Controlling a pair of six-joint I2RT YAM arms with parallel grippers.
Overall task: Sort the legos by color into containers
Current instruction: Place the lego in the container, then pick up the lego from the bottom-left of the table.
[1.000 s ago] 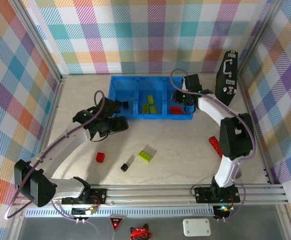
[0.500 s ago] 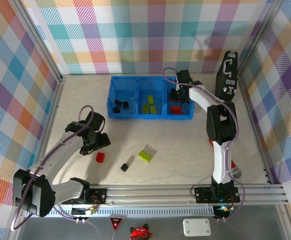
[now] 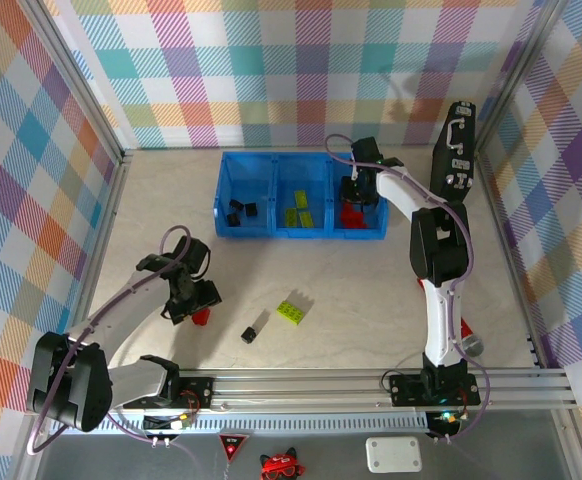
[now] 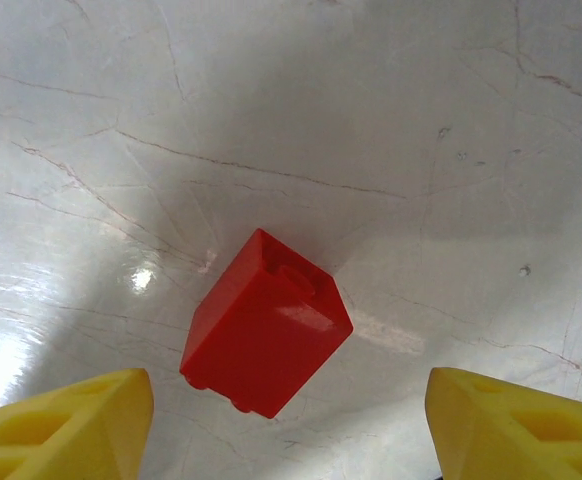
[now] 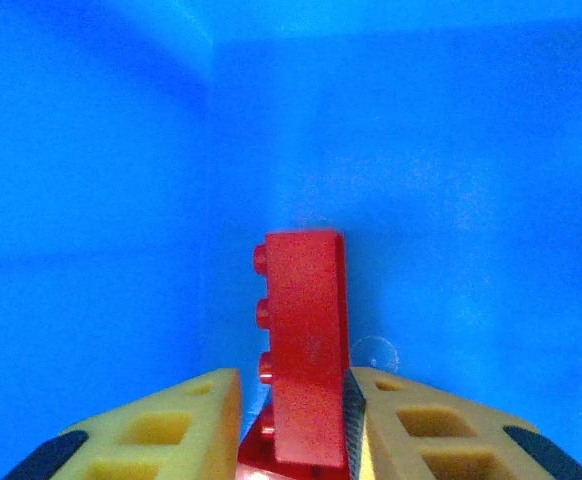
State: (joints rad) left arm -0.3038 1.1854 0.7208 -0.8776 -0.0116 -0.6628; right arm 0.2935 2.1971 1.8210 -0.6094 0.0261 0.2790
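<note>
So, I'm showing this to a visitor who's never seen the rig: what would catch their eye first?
Probably the blue bin at the back of the table, where the right gripper is releasing an upright red brick inside its right-hand compartment. Nearer the front left, the left gripper hangs open over a lone red block on the table.

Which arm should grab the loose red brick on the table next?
Left: the left claw, open, straddles the loose red brick. The right claw is down in the blue bin, releasing a second red brick.
</note>
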